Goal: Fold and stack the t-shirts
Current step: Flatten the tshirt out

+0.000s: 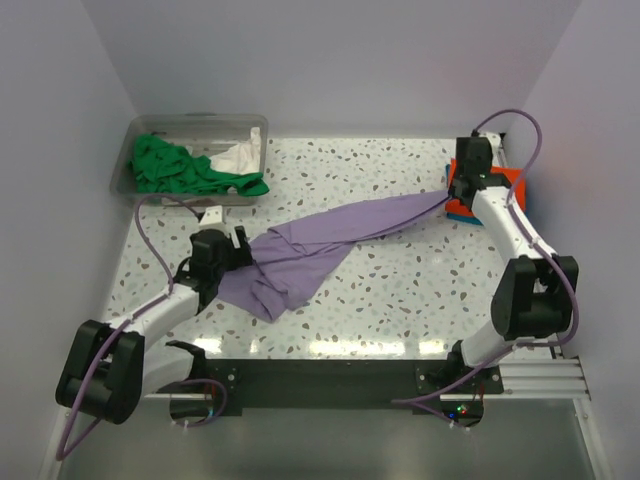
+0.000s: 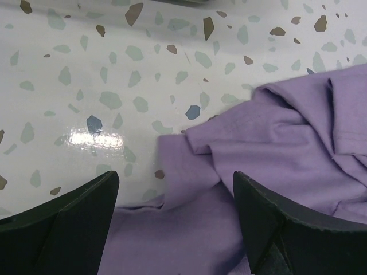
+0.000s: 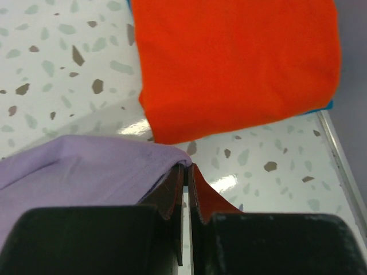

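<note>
Near-left: left gripper [image 1: 228, 248] sits low over the worktop [image 1: 400, 300], fingers [image 2: 69, 220] spread wide, holding nothing. In its wrist view the rumpled near end of the lavender t-shirt [image 1: 300, 255] lies right under the gap and runs on toward 3 o'clock. Toward 9 o'clock there is only bare speckled surface.

Mid-worktop, seen from above, the shirt's long axis runs from about 8 o'clock to 2 o'clock. It is bunched and wide at the near-left end and narrows to a drawn-out strip at the far right.

Far-right: right gripper [image 3: 186, 172] has its fingers pinched closed on that narrow far end. The cloth feeds straight into them, beside the folded orange t-shirt [image 3: 235, 63].

Far-left: clear tub [image 1: 125, 165] holds a green t-shirt [image 1: 175, 170] and a white t-shirt [image 1: 240, 155], both unfolded.

My read: the far end is secured and the near end is loose. The left arm is much the nearer one, so the next grasp is its job, straight down or slightly toward 3 o'clock.
</note>
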### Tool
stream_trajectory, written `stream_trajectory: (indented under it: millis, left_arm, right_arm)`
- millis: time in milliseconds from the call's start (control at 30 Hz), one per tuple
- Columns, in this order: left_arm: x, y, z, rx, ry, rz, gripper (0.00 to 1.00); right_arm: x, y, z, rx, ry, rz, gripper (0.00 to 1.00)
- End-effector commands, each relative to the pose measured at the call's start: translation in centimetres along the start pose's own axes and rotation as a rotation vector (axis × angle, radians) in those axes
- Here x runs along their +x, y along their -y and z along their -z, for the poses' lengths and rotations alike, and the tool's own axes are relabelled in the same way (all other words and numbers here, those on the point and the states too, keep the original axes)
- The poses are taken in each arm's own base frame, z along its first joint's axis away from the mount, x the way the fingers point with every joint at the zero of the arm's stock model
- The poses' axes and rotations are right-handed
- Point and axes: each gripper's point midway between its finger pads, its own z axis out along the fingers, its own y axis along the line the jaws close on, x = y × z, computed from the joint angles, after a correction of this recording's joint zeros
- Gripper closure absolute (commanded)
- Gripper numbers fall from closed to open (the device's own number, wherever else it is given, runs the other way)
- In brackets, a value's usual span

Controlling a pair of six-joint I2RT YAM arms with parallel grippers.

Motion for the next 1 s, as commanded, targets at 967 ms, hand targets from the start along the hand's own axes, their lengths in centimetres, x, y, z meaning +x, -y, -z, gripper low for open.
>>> stream_trajectory:
  millis: [967]
  left_arm:
    - [0.5,-3.9,-0.8,-0.35,-0.17,0.12,0.26]
  right_arm:
    - [-0.8,4.3,1.2,-0.03,0.012,-0.152,1.0]
